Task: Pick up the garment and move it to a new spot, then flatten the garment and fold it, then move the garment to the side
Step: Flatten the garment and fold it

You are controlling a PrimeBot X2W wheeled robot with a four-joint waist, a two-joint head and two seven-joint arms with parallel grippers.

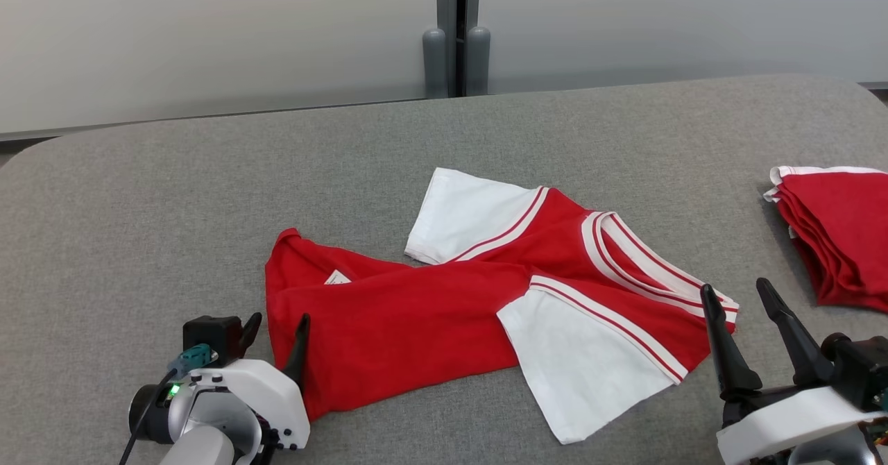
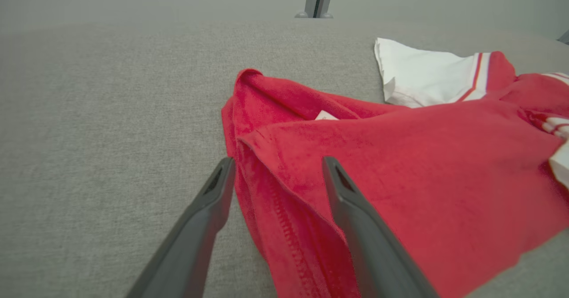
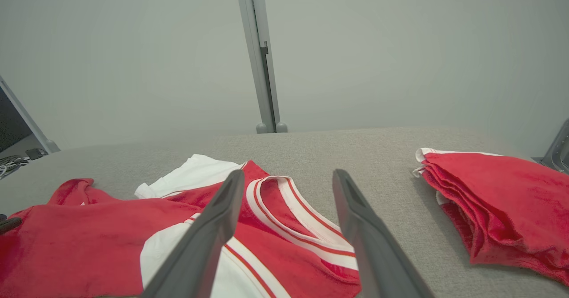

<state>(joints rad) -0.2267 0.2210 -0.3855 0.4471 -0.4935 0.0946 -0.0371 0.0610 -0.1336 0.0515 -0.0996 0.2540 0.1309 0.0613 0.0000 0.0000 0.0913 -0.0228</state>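
Well, the garment (image 1: 416, 319), a red shirt w/ white sleeves and a striped red-white collar, lies rumpled in the middle of the grey table (image 1: 139, 208). Its body part is toward the robot's left, the collar toward its right. One white sleeve points to the far side, the other lies on top at the near side. A small white label (image 1: 337, 278) shows near the left end.

L gripper (image 1: 279, 317) is at the shirt's left end, fingers wide apart: one is over bare table, the other over red cloth, so the hem edge is between them, not pinched. Whether the tips touch the cloth I cannot tell.

R gripper (image 1: 735, 285) is just beside the collar end, fingers also spread wide, holding nothing.

At the table's right side, well apart from the shirt, sits a stack of folded red garments (image 1: 843, 229). Behind the table is a pale wall w/ a grey post (image 1: 456, 31).
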